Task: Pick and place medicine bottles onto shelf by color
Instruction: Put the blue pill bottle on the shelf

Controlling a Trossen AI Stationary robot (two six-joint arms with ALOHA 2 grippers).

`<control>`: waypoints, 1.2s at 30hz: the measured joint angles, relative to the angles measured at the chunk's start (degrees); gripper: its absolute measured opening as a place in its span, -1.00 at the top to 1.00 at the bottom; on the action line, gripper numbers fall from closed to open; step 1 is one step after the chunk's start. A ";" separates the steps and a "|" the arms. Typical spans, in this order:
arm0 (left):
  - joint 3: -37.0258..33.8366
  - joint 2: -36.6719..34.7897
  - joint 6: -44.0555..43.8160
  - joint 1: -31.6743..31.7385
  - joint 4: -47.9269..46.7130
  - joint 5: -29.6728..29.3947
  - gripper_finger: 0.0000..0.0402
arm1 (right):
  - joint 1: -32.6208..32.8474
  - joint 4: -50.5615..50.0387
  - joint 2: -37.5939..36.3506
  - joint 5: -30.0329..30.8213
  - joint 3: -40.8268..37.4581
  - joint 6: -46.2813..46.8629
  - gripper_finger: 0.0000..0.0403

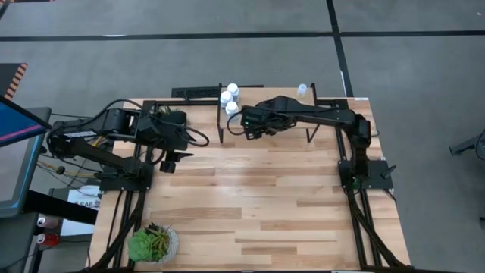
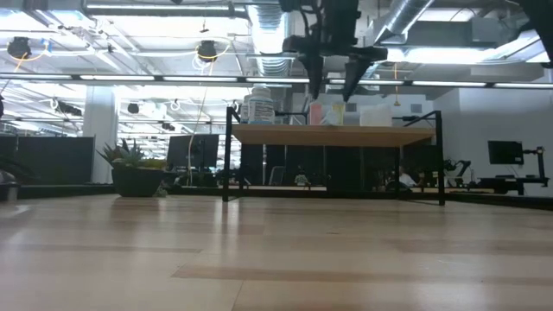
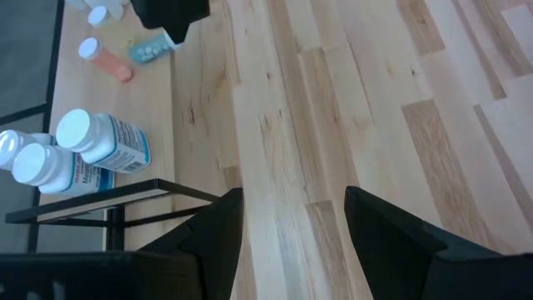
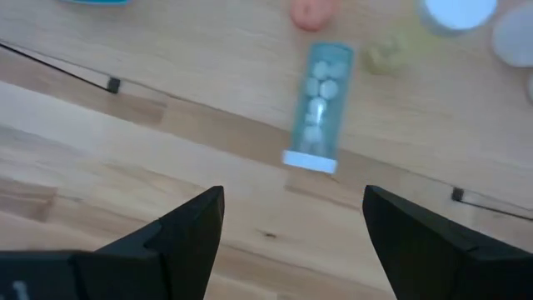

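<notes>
the surface (image 1: 250,205) is pale plank wood with darker strips, matte and smooth. at its far edge stands the shelf (image 2: 333,136), a thin light-wood board on black metal legs. three white bottles (image 1: 229,96), round with white caps, cluster upright at the shelf's left end; their blue-and-white labels show in the left wrist view but the print is too small to read. the right gripper (image 1: 252,127) hangs over the shelf's front edge, jaws spread apart and holding nothing. right under it a pale-blue bottle (image 4: 318,107) lies on its side on the board, clear-walled with round white pills inside and a white cap toward the edge. near it stands an orange bottle (image 3: 107,62), upright, and more white caps beyond. the left gripper (image 1: 173,161) waits over the surface left of the shelf, jaws open and empty. a green plant (image 1: 154,243) in a pot sits at the near left corner, well apart from the shelf.
</notes>
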 joint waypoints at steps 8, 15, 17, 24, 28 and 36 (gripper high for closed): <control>0.00 0.00 0.04 0.01 -0.01 0.00 0.02 | -0.41 1.13 0.20 1.67 0.04 -1.55 -0.52; 0.00 0.00 0.09 0.00 0.00 0.00 0.02 | -2.34 1.42 0.20 1.69 0.04 -3.75 -0.52; 0.00 0.00 0.08 0.00 0.00 0.00 0.02 | -2.74 1.45 0.20 1.68 0.03 -4.55 -0.52; 0.00 0.00 0.09 0.01 0.00 0.00 0.02 | -2.58 1.98 0.20 1.50 0.02 -6.22 -0.52; 0.00 0.00 0.09 0.00 0.00 0.00 0.02 | -2.00 1.92 0.20 1.57 0.02 -7.19 -0.52; 0.00 0.00 0.07 0.00 0.00 0.00 0.02 | -0.62 1.61 0.20 3.07 0.00 -6.99 -0.52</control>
